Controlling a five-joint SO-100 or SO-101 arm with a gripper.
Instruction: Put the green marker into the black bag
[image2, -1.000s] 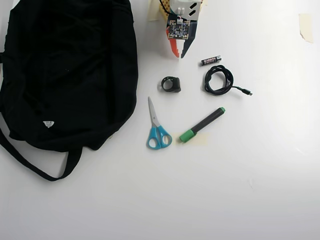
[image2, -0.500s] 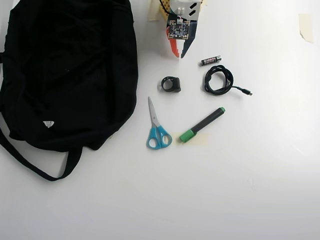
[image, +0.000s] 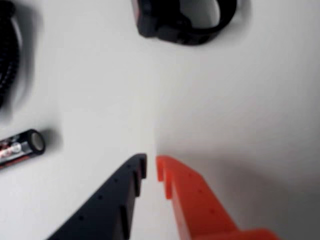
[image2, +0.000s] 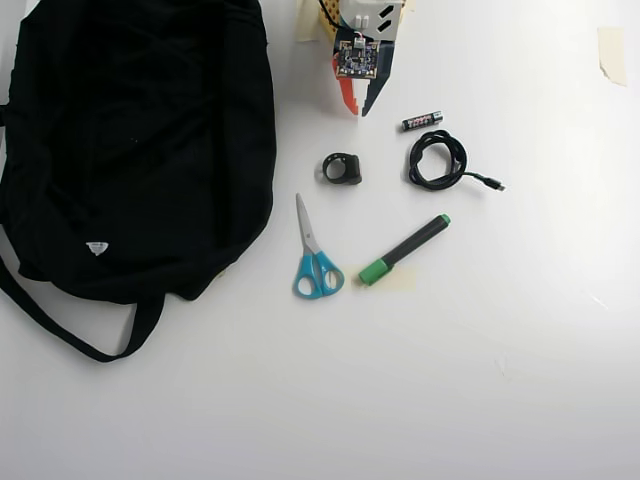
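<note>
Nothing has shifted since the earlier frames: arm and objects hold their positions. Overhead view: the gripper (image2: 359, 108) sits at the top edge, its black and orange fingers (image: 186, 200) closed together and empty, as the wrist view confirms. The green marker (image2: 404, 249) lies diagonally on the white tabletop (image2: 450, 380), just right of the scissors (image2: 314, 255), well apart from the black bag (image2: 130, 140) at left.

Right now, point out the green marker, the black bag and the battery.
green marker (image2: 404, 249), overhead view, middle of the black barrel.
black bag (image2: 130, 150), overhead view, middle of the fabric body.
battery (image2: 421, 120), overhead view, middle of its body.
</note>
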